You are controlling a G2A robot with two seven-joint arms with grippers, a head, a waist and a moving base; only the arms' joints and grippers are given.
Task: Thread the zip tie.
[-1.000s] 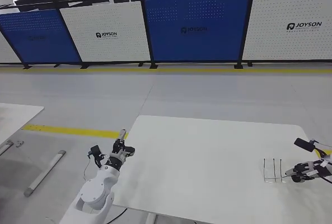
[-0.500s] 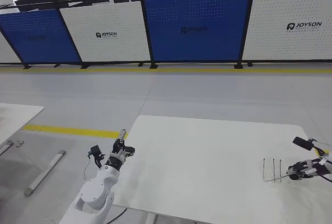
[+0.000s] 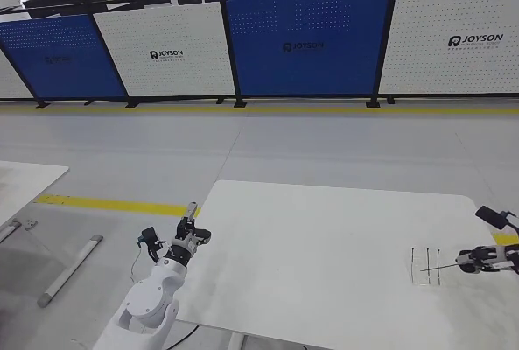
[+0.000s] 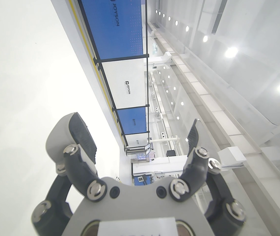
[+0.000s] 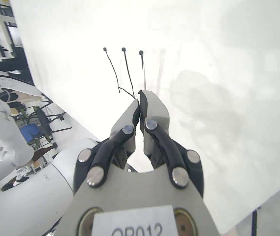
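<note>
Top view: a white worktop (image 3: 329, 245) stands on a grey floor (image 3: 241, 149) crossed by a yellow line (image 3: 110, 205). Blue and white perforated partition panels (image 3: 307, 48) close the room behind it, and a second table (image 3: 14, 188) sits off to the left.

Three black zip ties (image 3: 427, 262) lie side by side near the worktop's right edge, heads pointing away from the robot. The right tool (image 3: 462, 262) is just beside their tails.

From the right wrist, the right tool (image 5: 139, 98) has its tips pressed together on a thin black tail among the zip ties (image 5: 127, 69). It pinches none of the three, but a fourth, separate tie.

The left tool (image 3: 189, 214) is at the worktop's left edge, well apart from them. Seen from its own wrist, the left tool (image 4: 137, 131) gapes wide with nothing between its pads, under bright ceiling lights (image 4: 230, 52).
</note>
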